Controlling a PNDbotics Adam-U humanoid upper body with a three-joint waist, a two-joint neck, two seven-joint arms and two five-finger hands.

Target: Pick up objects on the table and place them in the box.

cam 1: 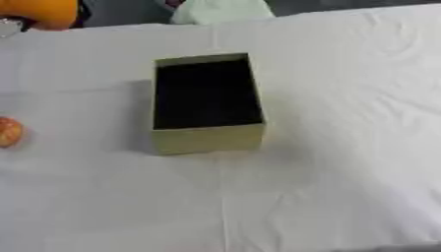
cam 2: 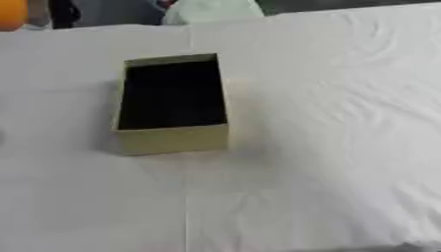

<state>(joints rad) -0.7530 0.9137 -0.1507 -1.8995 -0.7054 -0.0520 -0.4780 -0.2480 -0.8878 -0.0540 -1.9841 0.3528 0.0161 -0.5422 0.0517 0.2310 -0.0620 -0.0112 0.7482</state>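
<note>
An open olive-gold box (cam 1: 206,139) with a dark inside stands upright near the middle of the white cloth-covered table (cam 1: 344,147). I can make out nothing inside it. A small round orange thing (cam 1: 8,131) lies on the cloth at the left edge of the left eye view, well to the left of the box; the right eye view does not show it. Part of my left hand shows at the top left of the left eye view; my right hand shows in neither view.
A large orange shape shows at the upper left, at my left hand. At the far edge, beyond the table, sits a pale green shape (cam 1: 220,11) behind the box. Creases run across the cloth on the right side.
</note>
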